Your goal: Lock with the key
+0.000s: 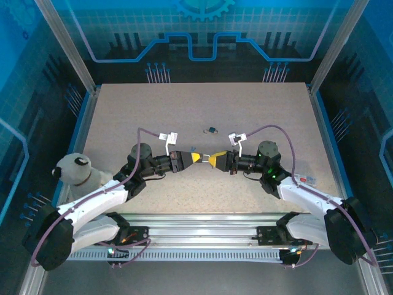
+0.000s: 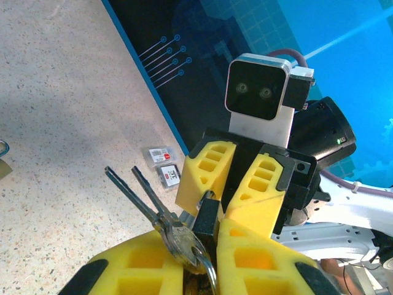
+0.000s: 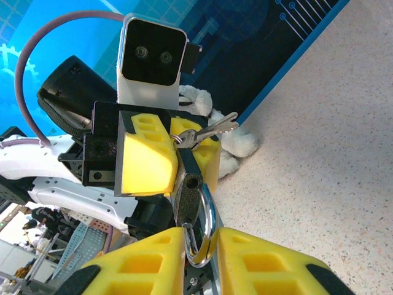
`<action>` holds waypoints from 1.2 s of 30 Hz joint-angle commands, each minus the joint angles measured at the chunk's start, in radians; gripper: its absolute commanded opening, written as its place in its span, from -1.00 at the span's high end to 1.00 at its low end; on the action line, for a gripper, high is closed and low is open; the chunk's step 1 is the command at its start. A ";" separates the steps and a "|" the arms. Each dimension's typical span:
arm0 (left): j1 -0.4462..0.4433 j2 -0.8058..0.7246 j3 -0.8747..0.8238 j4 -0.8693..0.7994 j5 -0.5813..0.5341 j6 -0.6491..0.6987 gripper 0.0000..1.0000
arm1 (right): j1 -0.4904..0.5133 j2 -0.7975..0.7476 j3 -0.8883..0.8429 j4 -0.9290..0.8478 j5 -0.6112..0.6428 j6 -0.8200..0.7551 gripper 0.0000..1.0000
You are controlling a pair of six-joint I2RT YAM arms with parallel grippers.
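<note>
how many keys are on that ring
2. One key and a second key lie side by side, both on a ring hanging at the left gripper. More could be hidden inside the grip.

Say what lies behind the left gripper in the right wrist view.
A white plush toy, its fur showing above and beside the left gripper. The gripper, the keys and the padlock cover the rest, so its shape cannot be told here.

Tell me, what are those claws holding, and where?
Left gripper pinches the padlock by its body; right gripper pinches the padlock by its shackle.
</note>
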State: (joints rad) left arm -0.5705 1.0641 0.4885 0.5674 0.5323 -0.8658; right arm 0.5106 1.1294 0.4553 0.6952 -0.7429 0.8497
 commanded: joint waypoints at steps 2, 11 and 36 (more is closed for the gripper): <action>-0.009 0.008 0.001 0.058 0.027 -0.013 1.00 | 0.018 -0.023 -0.013 0.001 0.011 -0.025 0.70; -0.017 0.010 0.002 0.089 0.026 -0.021 1.00 | 0.032 -0.017 -0.010 -0.025 0.024 -0.046 0.86; -0.070 0.000 -0.025 0.244 0.011 -0.018 1.00 | 0.032 0.046 0.008 -0.028 -0.003 -0.013 1.00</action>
State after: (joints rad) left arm -0.6006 1.0748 0.4526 0.6403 0.5003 -0.8841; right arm 0.5186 1.1519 0.4526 0.6964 -0.7353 0.8368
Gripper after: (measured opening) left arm 0.125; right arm 0.040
